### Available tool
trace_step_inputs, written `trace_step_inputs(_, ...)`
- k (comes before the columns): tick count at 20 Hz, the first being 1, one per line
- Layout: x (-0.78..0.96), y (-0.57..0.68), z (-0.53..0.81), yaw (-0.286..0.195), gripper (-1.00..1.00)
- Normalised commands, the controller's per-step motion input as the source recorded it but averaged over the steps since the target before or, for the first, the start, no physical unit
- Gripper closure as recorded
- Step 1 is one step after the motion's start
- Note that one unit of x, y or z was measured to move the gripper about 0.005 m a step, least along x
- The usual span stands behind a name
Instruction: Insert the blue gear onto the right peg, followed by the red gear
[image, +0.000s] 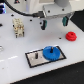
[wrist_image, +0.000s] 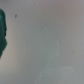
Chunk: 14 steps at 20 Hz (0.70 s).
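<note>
In the exterior view the blue gear (image: 50, 52) lies flat on the right part of the grey, black-rimmed plate (image: 35, 60). The right peg is not clear; it seems to sit at the gear's centre hole. A small faint pin (image: 36, 56) stands on the plate's left part. The red gear (image: 71, 36) rests on the white table to the exterior view's right of the plate. My gripper (image: 54, 22) hangs above and behind the plate, open and empty, with its dark fingers (image: 65, 21) wide apart. The wrist view shows only blurred grey surface and one dark fingertip (wrist_image: 2, 32).
A beige and dark block-like fixture (image: 18, 28) stands on the table at the exterior view's left. A blue object (image: 2, 9) sits at the far left corner. Small dark dots mark the white table (image: 70, 65).
</note>
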Motion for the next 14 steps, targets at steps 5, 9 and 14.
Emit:
trace_step_inputs(5, 0.65, 0.57, 0.29, 0.0, -1.0)
trace_step_inputs(9, 0.33, 0.34, 0.17, 0.0, -1.0)
trace_step_inputs(14, 0.35, 0.17, 0.02, 0.0, -1.0)
